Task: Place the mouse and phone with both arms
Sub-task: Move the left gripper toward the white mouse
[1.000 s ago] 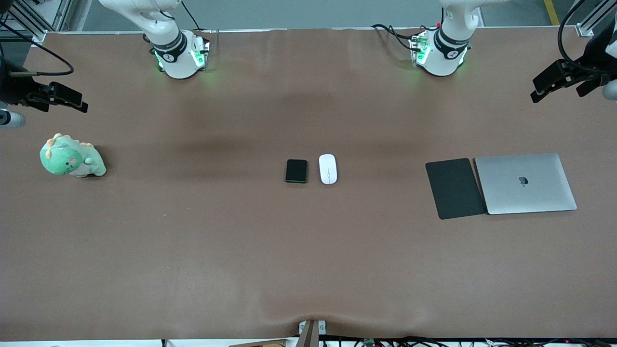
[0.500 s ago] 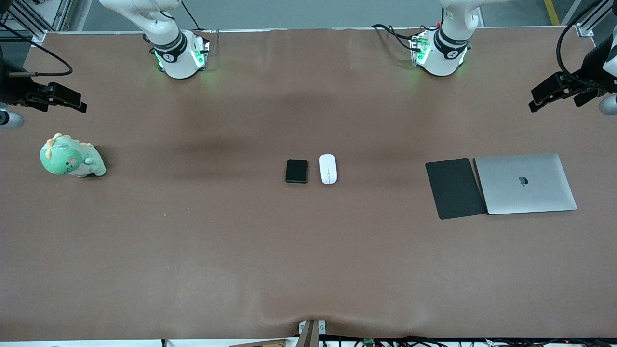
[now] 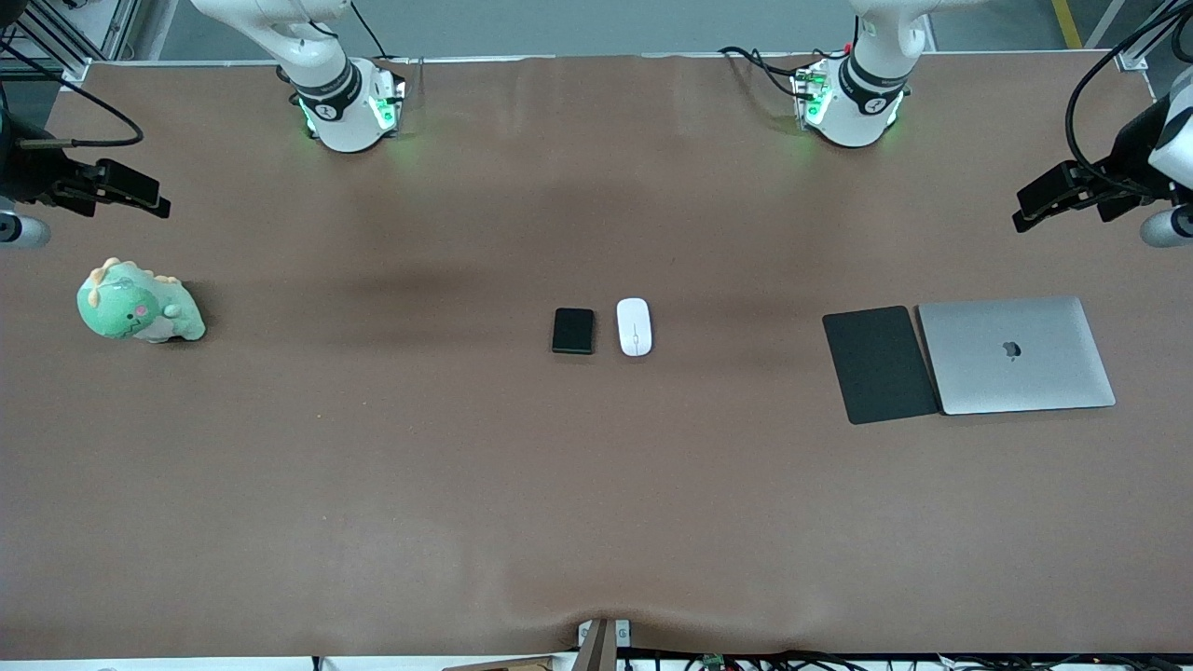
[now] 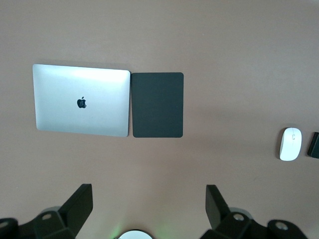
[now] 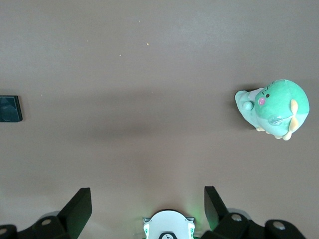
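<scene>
The white mouse and the black phone lie side by side at the middle of the table, the mouse toward the left arm's end. My left gripper hangs open and empty over the table's left-arm end, well apart from both. Its wrist view shows the mouse and a sliver of the phone. My right gripper hangs open and empty over the right-arm end. Its wrist view shows the phone's edge.
A flat black mouse pad and a closed silver laptop lie side by side toward the left arm's end. A green plush dinosaur sits toward the right arm's end. The brown table cover has a small ripple at its front edge.
My left gripper has shifted a little over the table toward the laptop. The right gripper, mouse and phone have not moved.
</scene>
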`<state>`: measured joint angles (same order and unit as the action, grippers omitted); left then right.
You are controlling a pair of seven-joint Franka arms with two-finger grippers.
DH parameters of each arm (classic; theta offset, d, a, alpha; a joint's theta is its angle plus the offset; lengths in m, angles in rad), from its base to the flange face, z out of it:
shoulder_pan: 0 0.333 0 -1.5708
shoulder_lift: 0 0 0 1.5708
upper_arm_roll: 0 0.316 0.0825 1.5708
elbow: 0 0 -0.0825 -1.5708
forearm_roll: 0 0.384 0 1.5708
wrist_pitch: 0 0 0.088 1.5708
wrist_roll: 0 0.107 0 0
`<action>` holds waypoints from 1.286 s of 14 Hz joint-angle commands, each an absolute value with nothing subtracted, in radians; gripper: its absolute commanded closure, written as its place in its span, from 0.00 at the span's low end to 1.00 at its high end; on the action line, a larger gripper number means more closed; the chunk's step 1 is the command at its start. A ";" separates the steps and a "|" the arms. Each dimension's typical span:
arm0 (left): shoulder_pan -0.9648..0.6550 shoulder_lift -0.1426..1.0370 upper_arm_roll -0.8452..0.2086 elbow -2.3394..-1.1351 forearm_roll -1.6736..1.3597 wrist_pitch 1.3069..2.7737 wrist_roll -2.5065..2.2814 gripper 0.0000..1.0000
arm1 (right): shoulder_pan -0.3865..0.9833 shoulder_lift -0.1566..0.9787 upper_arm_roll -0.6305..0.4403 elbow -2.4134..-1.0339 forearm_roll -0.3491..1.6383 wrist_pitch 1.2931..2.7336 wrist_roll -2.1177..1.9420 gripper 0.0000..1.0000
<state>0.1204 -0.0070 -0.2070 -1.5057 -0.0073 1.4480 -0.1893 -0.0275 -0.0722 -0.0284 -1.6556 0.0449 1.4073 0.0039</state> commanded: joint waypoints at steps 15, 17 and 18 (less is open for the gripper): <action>0.092 0.011 -0.468 -1.914 -0.002 1.931 -0.342 0.00 | -0.025 -0.011 -0.028 -1.608 0.049 1.390 -0.003 0.00; 0.091 0.064 -0.518 -1.936 0.002 1.989 -0.397 0.00 | -0.023 -0.005 -0.026 -1.606 0.049 1.376 -0.006 0.00; 0.087 0.095 -0.535 -1.936 0.002 2.003 -0.414 0.00 | -0.026 -0.005 -0.028 -1.608 0.049 1.376 -0.008 0.00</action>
<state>0.0815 0.0553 -0.5053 -1.9260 -0.0073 1.9632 -0.3798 -0.0265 -0.0199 -0.0260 -1.6340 0.0454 1.3982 0.0038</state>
